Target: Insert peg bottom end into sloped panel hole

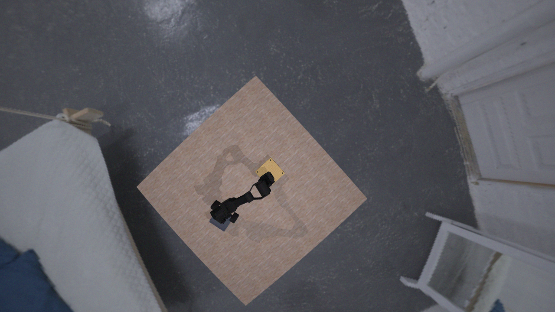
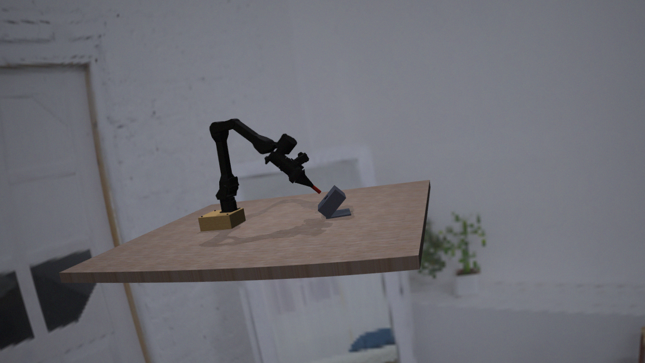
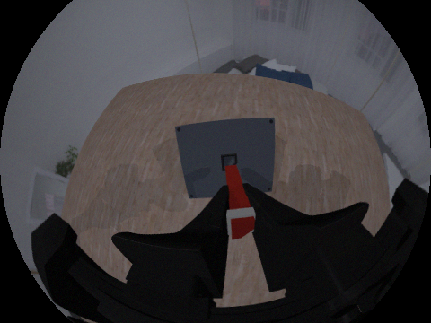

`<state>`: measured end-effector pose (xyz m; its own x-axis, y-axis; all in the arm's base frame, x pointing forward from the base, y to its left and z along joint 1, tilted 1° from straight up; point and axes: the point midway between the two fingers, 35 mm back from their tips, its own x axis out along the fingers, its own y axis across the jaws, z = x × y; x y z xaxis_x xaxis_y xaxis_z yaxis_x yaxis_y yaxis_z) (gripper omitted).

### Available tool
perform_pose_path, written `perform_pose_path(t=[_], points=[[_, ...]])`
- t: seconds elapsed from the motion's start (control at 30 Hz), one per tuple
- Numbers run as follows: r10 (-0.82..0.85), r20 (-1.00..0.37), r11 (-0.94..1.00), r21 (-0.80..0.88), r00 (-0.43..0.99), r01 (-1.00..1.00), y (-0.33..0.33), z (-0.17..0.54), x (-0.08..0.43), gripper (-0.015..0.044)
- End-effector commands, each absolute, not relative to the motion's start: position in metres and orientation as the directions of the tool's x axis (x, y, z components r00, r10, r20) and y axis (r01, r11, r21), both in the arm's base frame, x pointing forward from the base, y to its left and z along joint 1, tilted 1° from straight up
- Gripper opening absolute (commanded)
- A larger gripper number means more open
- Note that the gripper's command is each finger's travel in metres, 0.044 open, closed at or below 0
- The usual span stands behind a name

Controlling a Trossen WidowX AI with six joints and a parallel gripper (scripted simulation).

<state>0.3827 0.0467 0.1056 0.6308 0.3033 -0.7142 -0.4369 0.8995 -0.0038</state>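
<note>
The red peg (image 2: 317, 190) (image 3: 235, 184) has flat sides and a pale band near its top end, which seems to have one cut corner. My gripper (image 2: 311, 185) (image 3: 235, 189) is shut on the peg, above the table. The peg points obliquely down at the grey sloped panel (image 1: 222, 225) (image 2: 334, 203) (image 3: 202, 145). The small angular hole (image 3: 229, 158) is in the panel's face. In the wrist view the peg's lower end overlaps the hole's lower edge. In the exterior view a small gap shows between peg and panel. In the top view the arm hides the peg and part of the panel.
The panel's flat foot (image 2: 343, 212) rests on the wooden table (image 1: 256, 116) (image 2: 270, 252) (image 3: 135, 108) behind its sloped block. The arm's yellow base block (image 1: 273, 169) (image 2: 216, 221) stands on the table, away from the panel. Arm shadows fall across the tabletop.
</note>
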Motion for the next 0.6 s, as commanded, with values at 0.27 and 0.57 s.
perform_pose_path(t=[0.27,0.57], points=[[0.302,-0.715,0.902,-0.001,0.631,-0.432,0.050,0.096,0.391,0.0000],[0.303,-0.714,0.901,-0.001,0.631,-0.433,0.053,0.088,0.397,0.0000]])
